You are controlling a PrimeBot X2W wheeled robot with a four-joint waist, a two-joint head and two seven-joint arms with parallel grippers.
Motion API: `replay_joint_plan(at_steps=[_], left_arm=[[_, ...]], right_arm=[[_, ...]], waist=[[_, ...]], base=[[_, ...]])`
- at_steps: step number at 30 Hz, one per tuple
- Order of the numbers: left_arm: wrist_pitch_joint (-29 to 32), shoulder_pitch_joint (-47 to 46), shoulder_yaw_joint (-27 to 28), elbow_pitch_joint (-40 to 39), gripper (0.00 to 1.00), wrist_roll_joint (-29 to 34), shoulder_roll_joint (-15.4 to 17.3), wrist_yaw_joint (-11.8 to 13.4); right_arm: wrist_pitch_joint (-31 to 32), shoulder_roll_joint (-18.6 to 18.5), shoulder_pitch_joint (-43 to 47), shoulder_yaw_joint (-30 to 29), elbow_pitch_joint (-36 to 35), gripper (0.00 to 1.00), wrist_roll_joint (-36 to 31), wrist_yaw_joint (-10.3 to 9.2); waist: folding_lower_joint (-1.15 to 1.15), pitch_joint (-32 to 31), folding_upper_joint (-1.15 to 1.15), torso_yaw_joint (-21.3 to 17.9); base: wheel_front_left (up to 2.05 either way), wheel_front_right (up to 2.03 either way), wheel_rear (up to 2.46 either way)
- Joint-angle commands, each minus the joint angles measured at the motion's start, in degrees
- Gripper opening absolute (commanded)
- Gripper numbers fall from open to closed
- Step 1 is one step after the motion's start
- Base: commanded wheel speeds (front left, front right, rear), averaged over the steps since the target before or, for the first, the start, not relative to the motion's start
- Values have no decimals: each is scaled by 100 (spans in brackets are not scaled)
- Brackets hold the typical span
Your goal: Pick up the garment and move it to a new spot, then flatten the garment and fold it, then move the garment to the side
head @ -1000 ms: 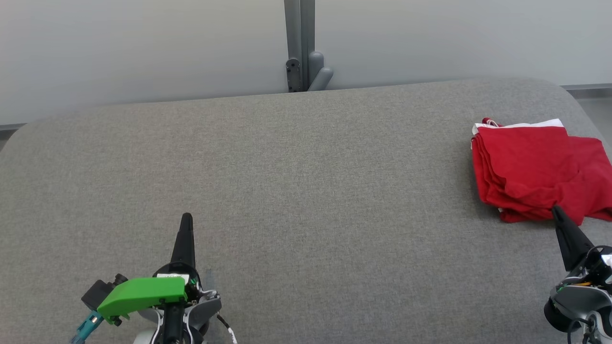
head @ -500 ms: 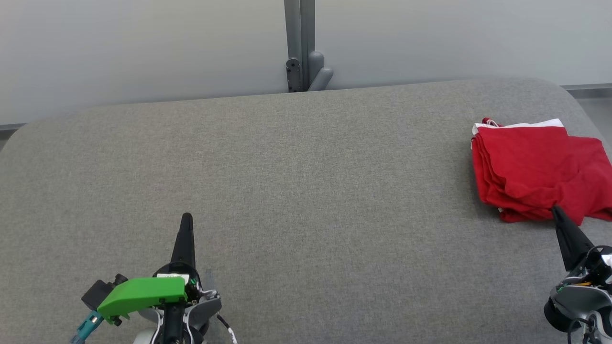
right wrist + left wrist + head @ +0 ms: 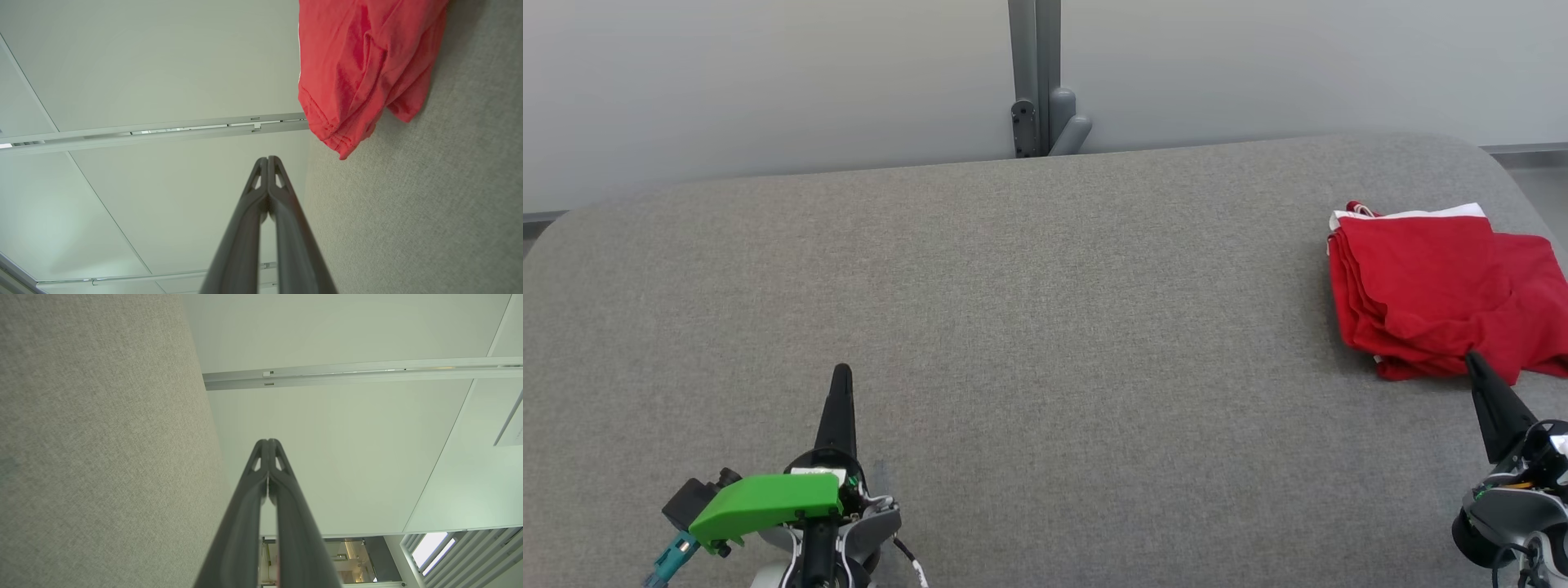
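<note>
My left end effector (image 3: 841,371) and right end effector (image 3: 1472,359) are closed, empty. The right tip sits at the garment's (image 3: 1429,286) lower edge, contact unclear; advancing could drag its folds open.

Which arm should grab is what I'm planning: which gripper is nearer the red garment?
Right. The right gripper is shut, just beside the near edge of the red garment. The left gripper, also shut, is far off to the garment's left across the grey surface.
</note>
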Motion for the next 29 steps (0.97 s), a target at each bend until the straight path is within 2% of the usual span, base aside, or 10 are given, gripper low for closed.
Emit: replay_joint_plan(at_steps=[1,29], left_arm=[[-24,-55,5,-4,0,-14,6,-34],[-25,-55,5,-5,0,-15,6,-34]], right_arm=[[17,6,-53,-17,8,0,-37,2],[37,14,-60,-35,7,0,-47,2]], waist=[[0,0,0,0],[0,0,0,0]], base=[[0,0,0],[0,0,0]])
